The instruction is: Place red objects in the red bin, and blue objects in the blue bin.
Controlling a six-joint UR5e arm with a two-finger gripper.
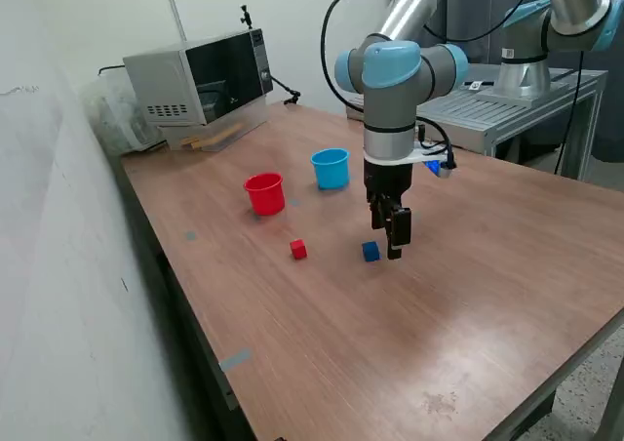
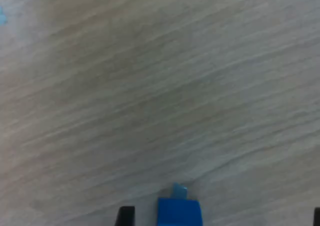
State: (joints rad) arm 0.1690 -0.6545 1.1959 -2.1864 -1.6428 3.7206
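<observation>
A small red cup (image 1: pixel 264 193) and a light blue cup (image 1: pixel 331 168) stand upright, side by side on the wooden table (image 1: pixel 468 295). One red cube (image 1: pixel 298 250) and one dark blue cube (image 1: pixel 370 252) lie in front of them; no other cubes show. My gripper (image 1: pixel 394 238) hangs low over the table, just to the exterior view's right of the blue cube. In the wrist view the blue cube (image 2: pixel 179 212) lies between the spread fingertips (image 2: pixel 125 215), nearer one of them. The gripper (image 2: pixel 221 218) is open and holds nothing.
A microwave (image 1: pixel 200 75) stands at the table's back corner on the exterior view's left. A second arm (image 1: pixel 546 21) on a grey stand is behind the table. Bits of blue tape (image 1: pixel 234 360) mark the table near its left edge.
</observation>
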